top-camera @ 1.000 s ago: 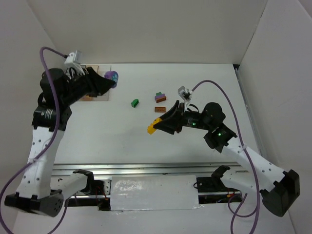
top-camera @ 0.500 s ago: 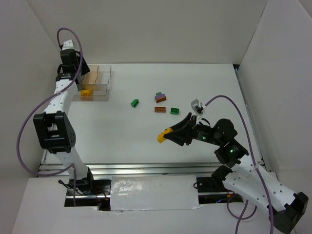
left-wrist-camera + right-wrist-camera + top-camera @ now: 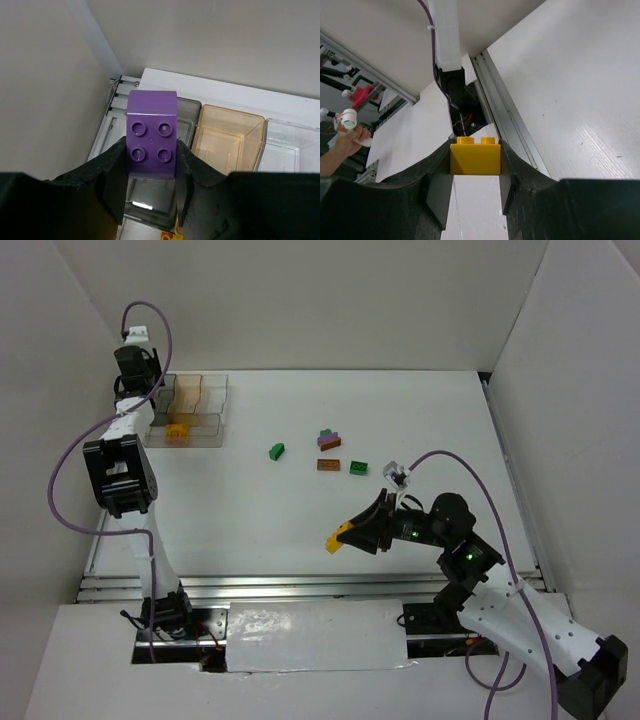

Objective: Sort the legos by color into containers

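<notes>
The left gripper (image 3: pixel 151 165) is clamping one purple brick (image 3: pixel 152 134). Its four studs are facing the wrist camera and its long axis is pointing away, over the tray (image 3: pixel 250 135). The right gripper (image 3: pixel 475 166) is pinching one yellow brick (image 3: pixel 475 159), studs up, long axis pointing out from the jaws, above the table (image 3: pixel 420 410) near its front edge. Lying loose are a green brick (image 3: pixel 277 451), a second green brick (image 3: pixel 358 467), one brown brick (image 3: pixel 328 464), and a small stack (image 3: pixel 329 439) too tight to count. One orange brick (image 3: pixel 178 430) is sitting in a tray cell.
</notes>
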You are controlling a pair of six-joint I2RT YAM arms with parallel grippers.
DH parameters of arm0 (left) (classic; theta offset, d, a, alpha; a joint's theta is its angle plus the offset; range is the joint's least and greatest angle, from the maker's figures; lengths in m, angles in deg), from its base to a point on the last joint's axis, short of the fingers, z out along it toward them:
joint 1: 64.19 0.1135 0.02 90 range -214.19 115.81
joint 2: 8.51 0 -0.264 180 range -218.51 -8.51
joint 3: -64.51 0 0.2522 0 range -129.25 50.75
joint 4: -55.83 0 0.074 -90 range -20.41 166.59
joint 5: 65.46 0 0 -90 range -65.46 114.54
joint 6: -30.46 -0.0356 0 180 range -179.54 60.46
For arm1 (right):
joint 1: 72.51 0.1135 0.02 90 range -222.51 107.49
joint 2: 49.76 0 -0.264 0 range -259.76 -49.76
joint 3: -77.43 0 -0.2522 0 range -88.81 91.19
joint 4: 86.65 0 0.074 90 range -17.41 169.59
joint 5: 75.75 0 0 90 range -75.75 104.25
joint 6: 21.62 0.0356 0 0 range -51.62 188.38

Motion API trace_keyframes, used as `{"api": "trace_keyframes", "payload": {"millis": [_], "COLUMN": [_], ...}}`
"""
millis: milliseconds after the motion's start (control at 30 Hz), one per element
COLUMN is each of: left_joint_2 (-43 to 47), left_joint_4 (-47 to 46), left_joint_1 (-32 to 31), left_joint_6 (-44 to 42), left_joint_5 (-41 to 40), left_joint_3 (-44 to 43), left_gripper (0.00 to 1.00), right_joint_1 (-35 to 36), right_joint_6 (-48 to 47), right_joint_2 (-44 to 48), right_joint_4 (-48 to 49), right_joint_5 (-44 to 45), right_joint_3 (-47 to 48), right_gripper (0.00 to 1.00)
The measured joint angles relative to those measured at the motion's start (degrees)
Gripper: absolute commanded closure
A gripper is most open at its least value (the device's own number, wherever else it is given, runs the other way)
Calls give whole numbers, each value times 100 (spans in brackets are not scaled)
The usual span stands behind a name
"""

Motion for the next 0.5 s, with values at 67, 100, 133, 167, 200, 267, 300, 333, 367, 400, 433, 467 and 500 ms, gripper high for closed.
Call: {"api": "trace_keyframes", "payload": {"millis": [67, 100, 133, 167, 200, 267, 300, 333, 367, 400, 433, 467, 500], "left_joint_2": [-168, -229, -282, -343, -422, -568, -629, -675, -717, -750, -765, -767, -767], "left_joint_4": [-98, -153, -175, -195, -229, -275, -291, -293, -289, -295, -326, -350, -404], "left_joint_1": [-4, -4, -7, -7, -7, 15, 31, 46, 66, 81, 98, 109, 116], "left_joint_6": [-232, -275, -323, -363, -382, -387, -385, -385, -382, -374, -367, -363, -361], "left_joint_5": [120, 186, 249, 297, 319, 323, 337, 339, 339, 334, 321, 321, 319], "left_joint_3": [-96, -105, -111, -151, -199, -295, -313, -315, -313, -302, -267, -216, -160], "left_gripper": [100, 100, 100, 100, 100, 100, 98, 94, 85, 82, 80, 75, 74], "right_joint_1": [0, 0, 0, 0, 0, 0, 0, 0, 0, 0, 0, 0, 0], "right_joint_6": [7, 31, 50, 90, 118, 179, 203, 238, 258, 262, 264, 264, 264], "right_joint_2": [-129, -208, -282, -358, -404, -446, -450, -450, -450, -457, -463, -470, -483], "right_joint_4": [13, 17, 20, 22, 39, 81, 116, 146, 151, 162, 173, 179, 179], "right_joint_5": [-31, -42, -44, -48, -48, -55, -55, -55, -52, -50, -50, -50, -50], "right_joint_3": [0, 0, -2, -4, -7, -20, -33, -48, -52, -55, -55, -55, -55], "right_gripper": [100, 100, 100, 100, 100, 100, 100, 100, 100, 100, 100, 100, 100]}}
